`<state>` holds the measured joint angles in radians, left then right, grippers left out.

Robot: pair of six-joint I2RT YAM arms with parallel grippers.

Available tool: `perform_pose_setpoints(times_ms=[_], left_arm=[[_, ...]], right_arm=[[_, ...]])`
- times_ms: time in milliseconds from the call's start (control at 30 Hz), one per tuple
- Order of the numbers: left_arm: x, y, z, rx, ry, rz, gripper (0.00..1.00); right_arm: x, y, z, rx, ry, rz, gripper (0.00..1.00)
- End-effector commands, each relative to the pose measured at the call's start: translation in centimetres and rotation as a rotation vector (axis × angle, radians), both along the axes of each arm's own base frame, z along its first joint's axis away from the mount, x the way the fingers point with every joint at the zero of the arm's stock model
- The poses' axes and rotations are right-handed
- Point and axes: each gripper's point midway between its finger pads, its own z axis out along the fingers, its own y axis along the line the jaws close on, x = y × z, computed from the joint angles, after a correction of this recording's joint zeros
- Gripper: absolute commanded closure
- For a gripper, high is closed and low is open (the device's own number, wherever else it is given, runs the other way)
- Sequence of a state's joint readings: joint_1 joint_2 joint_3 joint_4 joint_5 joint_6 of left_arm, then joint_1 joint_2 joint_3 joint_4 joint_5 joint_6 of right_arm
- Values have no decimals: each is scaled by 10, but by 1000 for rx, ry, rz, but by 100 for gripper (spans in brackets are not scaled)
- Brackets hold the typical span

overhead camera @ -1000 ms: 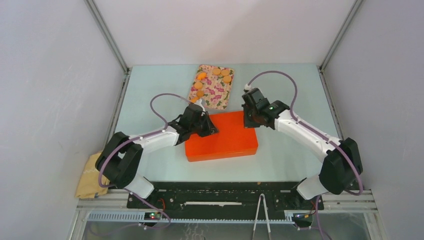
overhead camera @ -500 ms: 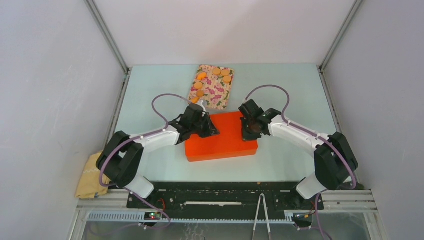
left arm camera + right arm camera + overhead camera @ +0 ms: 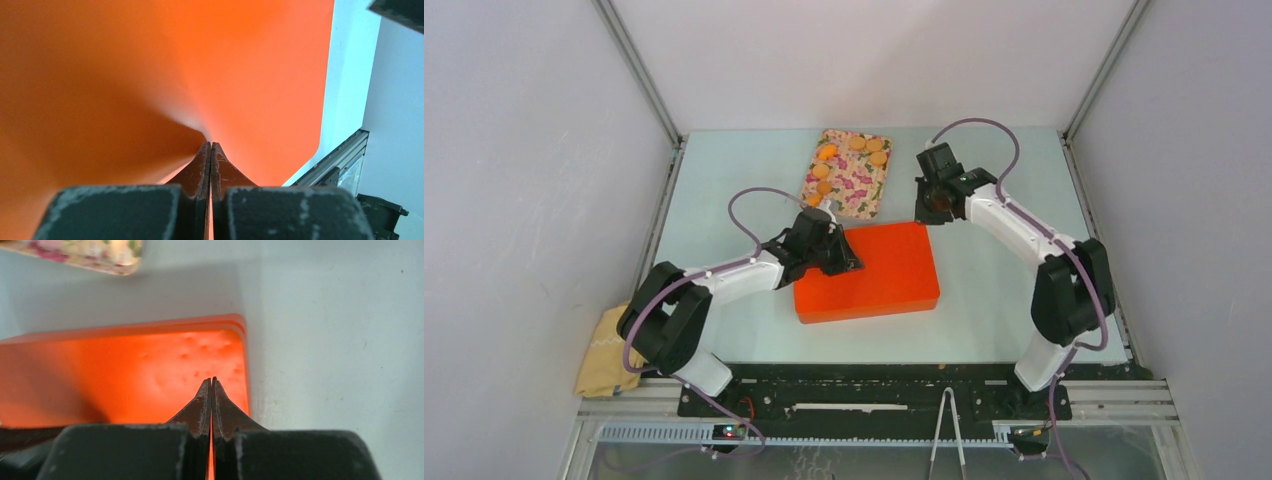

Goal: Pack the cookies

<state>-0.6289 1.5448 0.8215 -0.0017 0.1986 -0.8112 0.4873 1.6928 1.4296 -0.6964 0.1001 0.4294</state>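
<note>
Here we are with our left hand [image 3: 842, 258] low over the left part of the orange box [image 3: 889, 285]. Its fingers [image 3: 202, 165] are pressed flat together with nothing between them, and their tips are right down at the lid, where their shadow meets them. We cannot tell whether they actually touch it.

Our right hand [image 3: 932, 206] is pinched tight and empty too. It hangs by the box's far right corner, tips pointing over the lid's edge.

The cookies [image 3: 857, 144] are all orange-tan discs lying on the flowered tray [image 3: 856, 192], which sits on the desk [image 3: 724, 190] just beyond the box, between the two hands. A few cookies sit near the tray's far edge and the others run down its left side. A tan cloth [image 3: 604, 352] lies off the desk's near left corner.
</note>
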Motion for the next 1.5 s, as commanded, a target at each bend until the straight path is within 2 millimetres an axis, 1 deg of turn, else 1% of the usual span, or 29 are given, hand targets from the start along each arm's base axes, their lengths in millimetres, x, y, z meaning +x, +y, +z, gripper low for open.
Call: perform_pose_setpoints(times_ms=[0,100,167,233,267,300,400,467,500,533,633,733,833,900,933,1000,1100,1300,1333,1367,1467], left_arm=[[-32,28,-51,182,154,-29,100],[-31,27,-50,183,154,-32,100],[-30,27,-50,183,152,-32,100],[-30,27,-49,183,150,-34,100],[-29,27,-48,182,147,-34,100],[-29,27,-46,182,143,-34,100],[-25,29,-38,193,112,-29,100],[-18,34,-24,209,64,-7,100],[-13,37,-13,221,27,9,100],[-7,41,4,226,-26,27,100],[8,57,51,260,-168,93,100],[17,76,96,281,-293,168,98],[20,96,127,306,-378,249,94],[21,111,140,322,-423,309,88],[20,116,145,324,-438,330,84],[18,128,149,337,-460,376,78],[15,139,151,360,-474,409,76],[13,142,151,369,-473,419,76],[13,142,152,368,-474,419,76],[14,142,152,369,-473,419,76],[14,143,153,369,-476,420,76]], right_arm=[[5,-10,-38,-48,81,7,100],[-1,-16,-72,-45,159,-4,100],[-6,-18,-92,-39,213,-7,100],[-6,-19,-100,-45,233,-14,100],[-6,-19,-100,-42,232,-16,100],[-3,-18,-96,-33,218,-14,100],[6,-13,-68,-5,125,-12,100],[12,-10,-45,4,49,-10,100],[13,-9,-32,5,8,-8,100],[14,-8,-19,2,-34,-5,100],[11,-8,11,-19,-123,-5,100],[4,-8,32,-37,-180,-1,99],[-2,-14,44,-74,-214,-18,98],[-5,-21,49,-94,-230,-37,98],[-6,-25,48,-101,-231,-43,98],[-8,-32,48,-118,-235,-61,98],[-11,-39,44,-120,-228,-76,98],[-11,-45,37,-127,-211,-95,98],[-11,-47,34,-136,-207,-99,98],[-11,-49,29,-149,-198,-97,100],[-12,-53,22,-170,-181,-107,100]])
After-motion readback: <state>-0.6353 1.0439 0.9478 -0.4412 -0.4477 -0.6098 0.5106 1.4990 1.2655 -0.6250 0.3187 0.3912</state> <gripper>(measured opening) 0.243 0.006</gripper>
